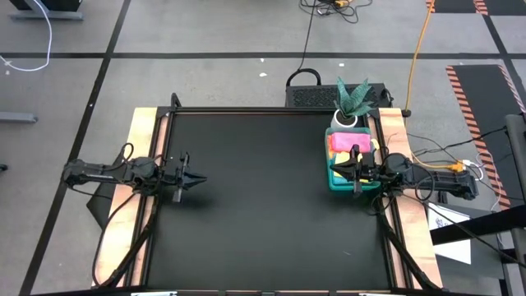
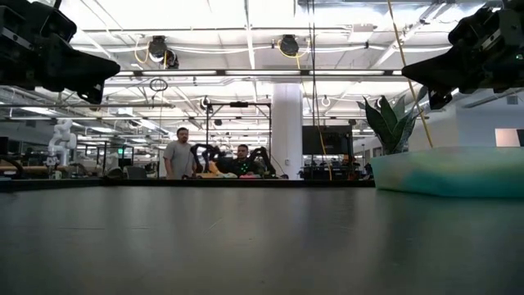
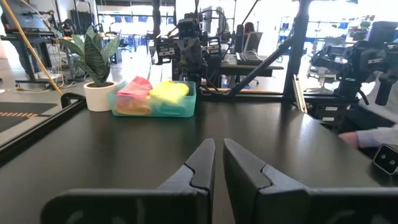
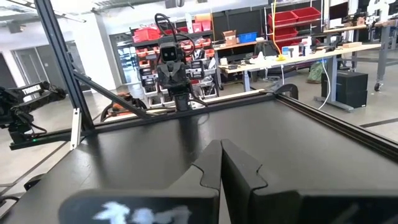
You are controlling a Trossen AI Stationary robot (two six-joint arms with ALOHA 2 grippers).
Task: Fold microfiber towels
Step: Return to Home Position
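A pink microfiber towel (image 1: 340,141) and a yellow one (image 1: 364,150) lie bunched in a green tray (image 1: 335,183) near the table's right edge; the left wrist view shows the pink (image 3: 134,87) and the yellow (image 3: 169,91) side by side in the tray (image 3: 177,111). My right gripper (image 1: 334,169) hangs shut and level above the tray's near part, touching nothing. My left gripper (image 1: 200,178) hovers level at the table's left side, its fingers (image 3: 205,155) drawn together to a thin slit, nothing between them.
A potted plant (image 1: 352,103) in a white pot stands just beyond the tray at the far right. A dark keyboard-like object (image 1: 316,97) lies behind the table's far edge. The black mat (image 1: 255,205) stretches bare between the arms. Two people (image 2: 176,156) stand far behind.
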